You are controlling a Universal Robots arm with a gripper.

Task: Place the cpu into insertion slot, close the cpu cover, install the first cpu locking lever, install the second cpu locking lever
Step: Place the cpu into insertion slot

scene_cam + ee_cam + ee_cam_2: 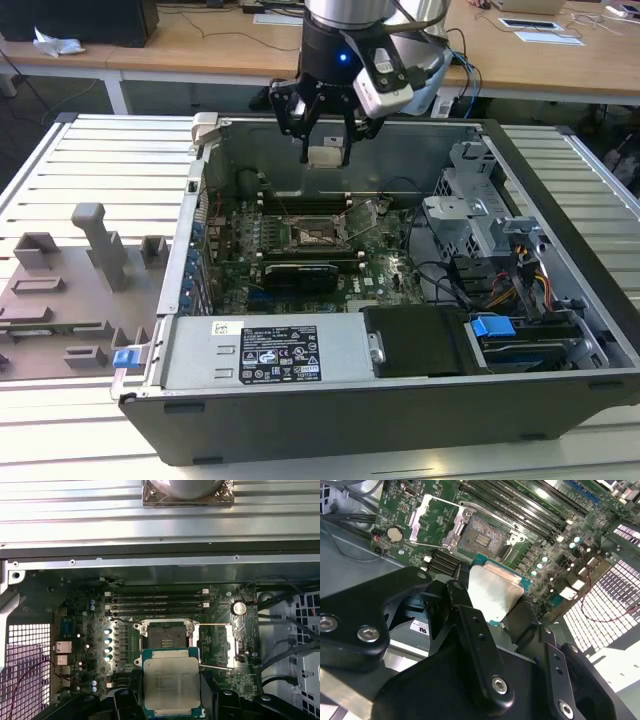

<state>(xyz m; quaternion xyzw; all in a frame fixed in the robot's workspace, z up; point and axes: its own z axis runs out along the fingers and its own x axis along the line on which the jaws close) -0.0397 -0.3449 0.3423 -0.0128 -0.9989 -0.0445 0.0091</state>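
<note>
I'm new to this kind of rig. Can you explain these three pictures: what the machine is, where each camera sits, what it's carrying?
It is a robot arm working over an open computer case that lies on a slatted metal table. The exterior view is shot from off the arm; both wrist views come from cameras riding near its wrist. Its jaws are shut on the cpu, a flat silver chip, held above the motherboard. The insertion slot sits empty, with the cpu cover flipped open beside it. A grey fixture lies on the table beside the case.
</note>
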